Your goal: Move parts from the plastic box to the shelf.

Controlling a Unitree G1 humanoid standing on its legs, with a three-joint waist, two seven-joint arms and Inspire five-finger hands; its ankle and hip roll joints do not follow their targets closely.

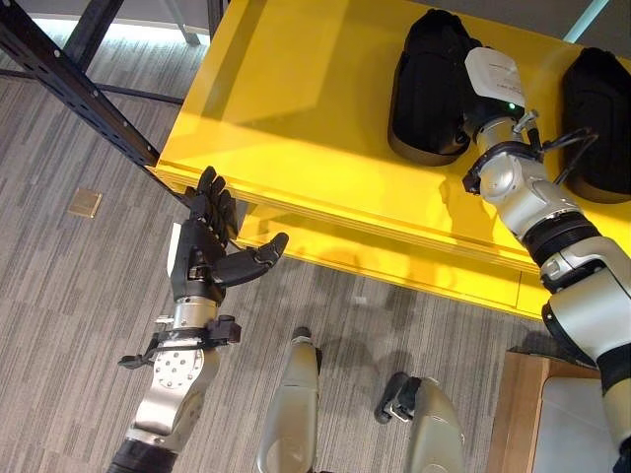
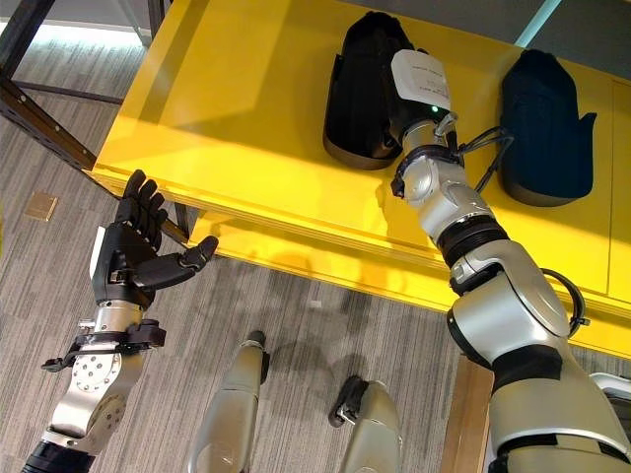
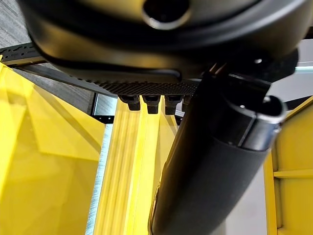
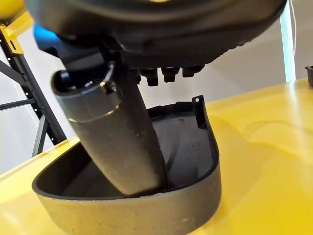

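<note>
A yellow shelf board (image 1: 296, 118) carries two black hollow shell parts. The nearer-left part (image 1: 424, 89) lies open side up, and my right arm reaches over the shelf to it. My right hand (image 4: 115, 142) has its thumb down inside that part's hollow (image 4: 186, 147), while its fingers stay straight above the rim. The second black part (image 2: 542, 118) rests further right on the shelf, apart from the hand. In front of the shelf's front edge my left hand (image 1: 202, 256) is held up, open, fingers spread and holding nothing.
A dark steel frame rail (image 1: 69, 89) runs diagonally at the shelf's left. A small tan plate (image 1: 85, 203) lies on the grey carpet. A wooden-edged surface (image 1: 523, 414) shows at lower right.
</note>
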